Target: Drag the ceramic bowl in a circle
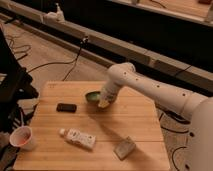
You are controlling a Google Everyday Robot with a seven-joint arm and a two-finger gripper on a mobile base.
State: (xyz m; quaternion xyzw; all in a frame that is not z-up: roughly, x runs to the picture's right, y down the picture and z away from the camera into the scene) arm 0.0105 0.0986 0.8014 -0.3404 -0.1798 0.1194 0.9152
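The ceramic bowl (91,96), round, shallow and glossy green, is held in the air above the wooden table (135,122) at its back middle. My gripper (104,103) comes down from the white arm (150,87) and grips the bowl's right rim, covering that side of the bowl.
A black phone-like slab (66,107) lies left of the bowl. A white bottle (77,137) lies on its side at the front. A grey sponge-like block (124,148) is at the front right. A white cup with a reddish inside (22,137) stands at the front left corner. Cables run on the floor behind.
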